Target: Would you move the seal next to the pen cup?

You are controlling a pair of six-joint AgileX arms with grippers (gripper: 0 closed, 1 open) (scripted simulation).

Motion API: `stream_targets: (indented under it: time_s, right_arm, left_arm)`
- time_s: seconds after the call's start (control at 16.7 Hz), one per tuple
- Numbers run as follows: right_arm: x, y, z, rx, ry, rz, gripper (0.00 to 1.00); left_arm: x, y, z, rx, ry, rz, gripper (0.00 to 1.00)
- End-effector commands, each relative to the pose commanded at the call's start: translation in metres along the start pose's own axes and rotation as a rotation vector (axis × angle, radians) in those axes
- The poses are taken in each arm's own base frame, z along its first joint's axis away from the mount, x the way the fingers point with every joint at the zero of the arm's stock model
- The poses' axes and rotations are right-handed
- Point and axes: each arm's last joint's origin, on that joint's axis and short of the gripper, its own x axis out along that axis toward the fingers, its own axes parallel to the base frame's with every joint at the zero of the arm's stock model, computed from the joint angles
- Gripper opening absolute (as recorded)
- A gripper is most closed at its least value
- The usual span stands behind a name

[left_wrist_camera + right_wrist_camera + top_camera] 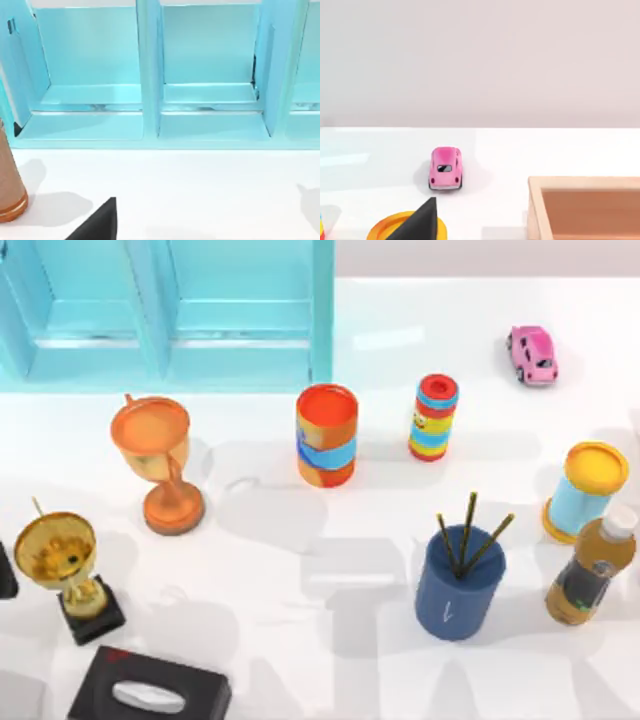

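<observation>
Lying nearest at 7 o'clock is the black tissue box [150, 690], with the gold trophy [70, 565] standing just past it. The pen cup [457, 585] is standing upright at 5 o'clock on the white surface [300, 570], with its pencils leaning outward. Bare room is waiting at the cup's 9 o'clock side, which looks to me like a good spot for the seal. I cannot tell where the seal is sitting; a dark bit [5, 575] at the 8 o'clock edge may be it. The left end effector [100, 222] is facing the blue shelf [150, 75]. The right end effector [422, 220] is facing the pink car [445, 167]. I cannot tell whether either one is spread or pressed together.
</observation>
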Motion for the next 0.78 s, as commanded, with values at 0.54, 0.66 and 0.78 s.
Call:
stream_targets:
  time_s: [0.54, 0.66, 0.78]
  right_arm:
    - [0.000, 0.000, 0.000, 0.000, 0.000, 0.000, 1.00]
    - [0.000, 0.000, 0.000, 0.000, 0.000, 0.000, 1.00]
    - [0.000, 0.000, 0.000, 0.000, 0.000, 0.000, 1.00]
  left_arm:
    - [0.087, 0.031, 0.088, 0.056, 0.774, 0.019, 1.00]
    - [0.115, 0.041, 0.096, 0.054, 0.933, 0.005, 1.00]
    - [0.143, 0.052, 0.099, 0.049, 1.073, -0.014, 1.00]
